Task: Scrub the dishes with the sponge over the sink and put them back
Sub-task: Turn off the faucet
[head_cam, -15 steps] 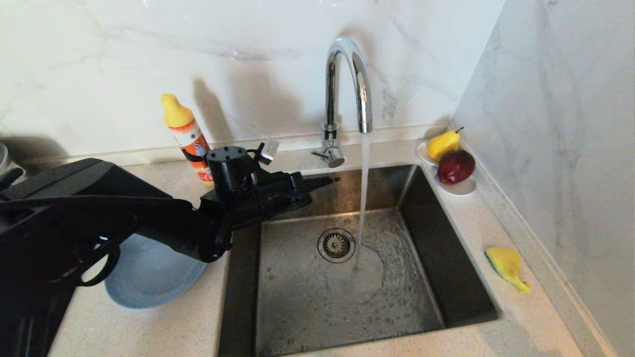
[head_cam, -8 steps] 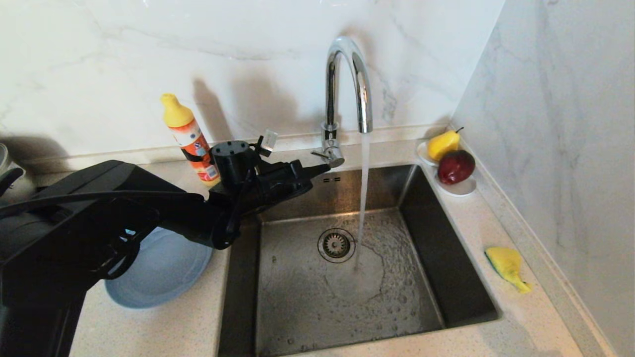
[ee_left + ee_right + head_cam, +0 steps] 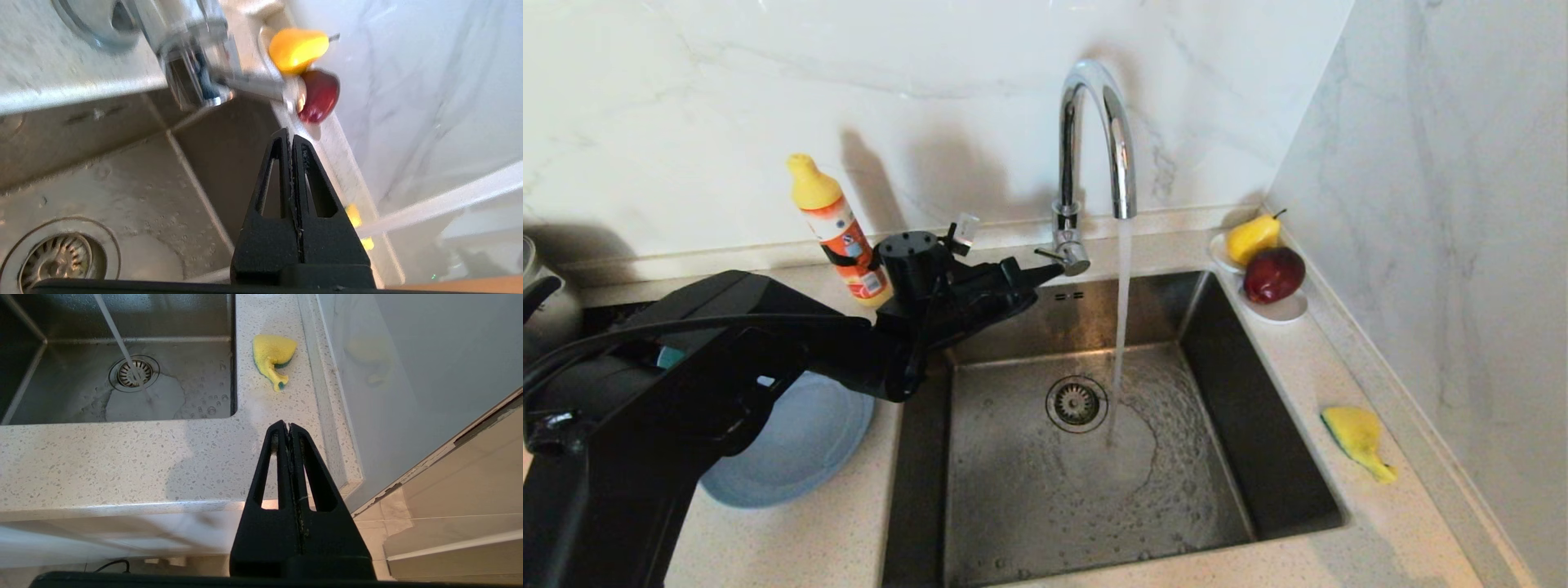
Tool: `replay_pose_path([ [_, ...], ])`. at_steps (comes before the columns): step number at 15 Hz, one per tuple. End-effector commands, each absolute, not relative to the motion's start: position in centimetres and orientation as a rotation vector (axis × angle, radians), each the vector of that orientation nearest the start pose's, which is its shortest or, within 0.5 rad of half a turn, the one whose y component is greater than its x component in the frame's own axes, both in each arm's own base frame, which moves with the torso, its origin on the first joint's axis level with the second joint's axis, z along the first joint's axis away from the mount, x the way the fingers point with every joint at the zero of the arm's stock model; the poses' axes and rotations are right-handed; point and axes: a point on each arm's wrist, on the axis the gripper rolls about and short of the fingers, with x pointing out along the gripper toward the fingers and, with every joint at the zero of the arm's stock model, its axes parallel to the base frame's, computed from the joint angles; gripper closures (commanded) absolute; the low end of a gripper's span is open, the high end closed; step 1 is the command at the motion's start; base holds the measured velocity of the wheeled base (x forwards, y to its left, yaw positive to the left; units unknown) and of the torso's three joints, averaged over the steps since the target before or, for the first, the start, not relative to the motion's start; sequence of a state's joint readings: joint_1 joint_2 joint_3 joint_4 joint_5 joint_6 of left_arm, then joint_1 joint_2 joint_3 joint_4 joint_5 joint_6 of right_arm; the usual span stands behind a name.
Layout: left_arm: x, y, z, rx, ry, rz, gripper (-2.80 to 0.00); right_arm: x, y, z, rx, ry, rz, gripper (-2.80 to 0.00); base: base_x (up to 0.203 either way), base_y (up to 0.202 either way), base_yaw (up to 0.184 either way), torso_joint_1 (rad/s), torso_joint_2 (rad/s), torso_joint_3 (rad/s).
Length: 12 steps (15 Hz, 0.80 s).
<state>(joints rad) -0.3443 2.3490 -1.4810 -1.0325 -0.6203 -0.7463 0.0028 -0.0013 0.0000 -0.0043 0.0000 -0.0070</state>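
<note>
Water runs from the tap (image 3: 1094,139) into the sink (image 3: 1013,490). The left gripper (image 3: 1045,276), pinched tight and empty, hangs by the tap handle. The sponge (image 3: 1356,437) lies on the speckled counter (image 3: 1380,539) to the right.

Left arm extended from the near left, its forearm rising toward the far centre; the left pincer (image 3: 1039,273) points away from the robot with both fingers pressed together, holding nothing. Right pincer (image 3: 289,428) parked low at the near right, fingers (image 3: 304,465) likewise pressed together and empty.
</note>
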Motion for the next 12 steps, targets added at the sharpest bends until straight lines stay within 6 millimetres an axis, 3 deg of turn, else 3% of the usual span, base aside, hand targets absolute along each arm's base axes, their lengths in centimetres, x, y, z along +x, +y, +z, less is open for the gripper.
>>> replay_pose_path([
  [1,45.0,-17.1,15.1,-0.676,0.176,-0.983,0.00,-2.3,0.0,7.6,-0.008,-0.005,0.003,0.00,0.000,0.000,0.000,0.000,0.00,0.000],
  [7,46.9,-15.6,14.7,-0.723,0.159,-0.948,0.00,-2.3,0.0,7.6,-0.008,-0.006,0.003,0.00,0.000,0.000,0.000,0.000,0.00,0.000],
  [12,47.1,-14.7,17.0,-0.759,0.110,-0.946,0.00,-2.3,0.0,7.6,-0.006,-0.006,0.003,0.00,0.000,0.000,0.000,0.000,0.00,0.000],
])
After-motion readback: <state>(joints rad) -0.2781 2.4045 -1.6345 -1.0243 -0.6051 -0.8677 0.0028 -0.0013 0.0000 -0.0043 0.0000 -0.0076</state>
